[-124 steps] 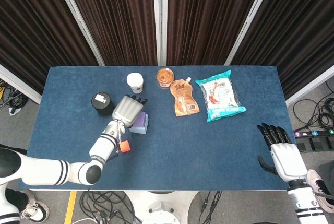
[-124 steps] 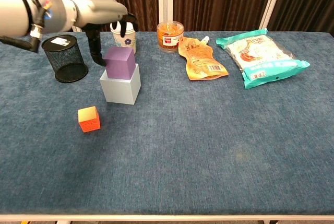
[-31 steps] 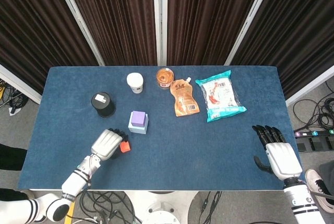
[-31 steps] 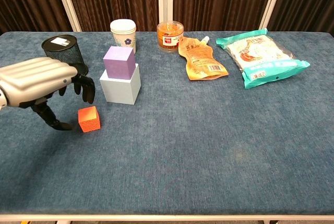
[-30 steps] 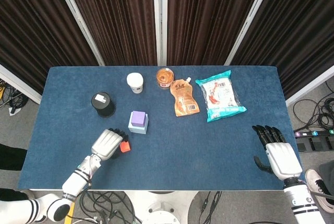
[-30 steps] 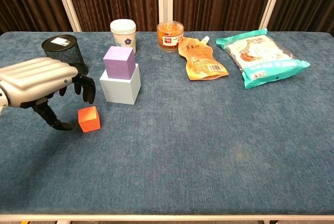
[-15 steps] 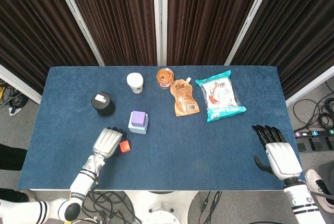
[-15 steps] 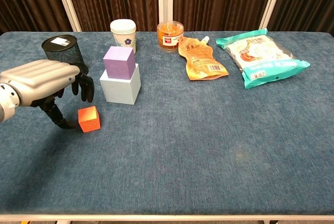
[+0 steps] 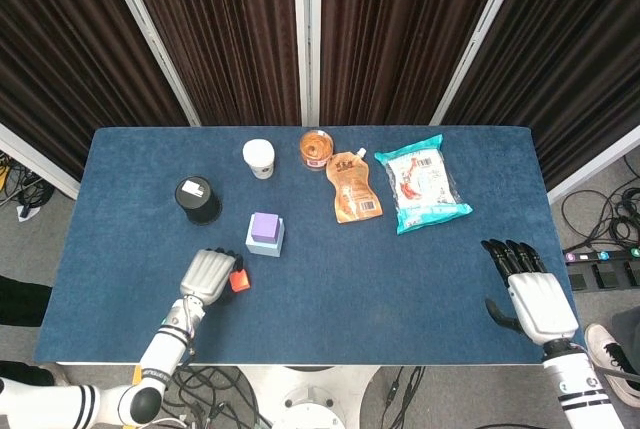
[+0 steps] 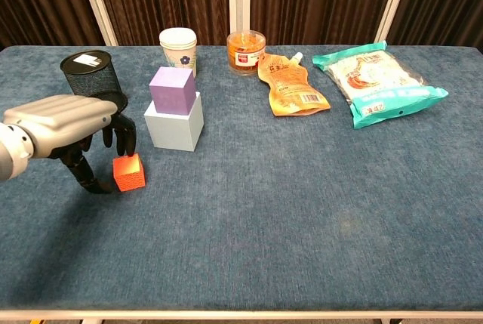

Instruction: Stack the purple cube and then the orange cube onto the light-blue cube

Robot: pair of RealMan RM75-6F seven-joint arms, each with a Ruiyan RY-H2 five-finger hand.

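Observation:
The purple cube [image 9: 265,226] [image 10: 171,88] sits on top of the light-blue cube [image 9: 264,243] [image 10: 174,127], left of the table's middle. The orange cube [image 9: 239,281] [image 10: 129,173] rests on the blue cloth in front of that stack. My left hand [image 9: 208,274] [image 10: 66,124] arches over the orange cube from the left. Its dark fingertips [image 10: 124,139] hang just above the cube's top and its thumb sits low at the cube's left side. I cannot see a firm grip. My right hand [image 9: 535,299] lies open near the table's front right corner, holding nothing.
A black mesh cup [image 9: 198,199] [image 10: 94,82] stands just behind my left hand. Along the back are a paper cup [image 9: 259,157] [image 10: 178,50], a jar [image 9: 316,148] [image 10: 246,50], an orange pouch [image 9: 352,187] [image 10: 290,86] and a teal snack bag [image 9: 420,187] [image 10: 377,82].
My left hand left the stacked purple cube, dropped to the orange cube, and in the last second crept closer, fingertips over its top and thumb nearing its side. The right hand stayed put.

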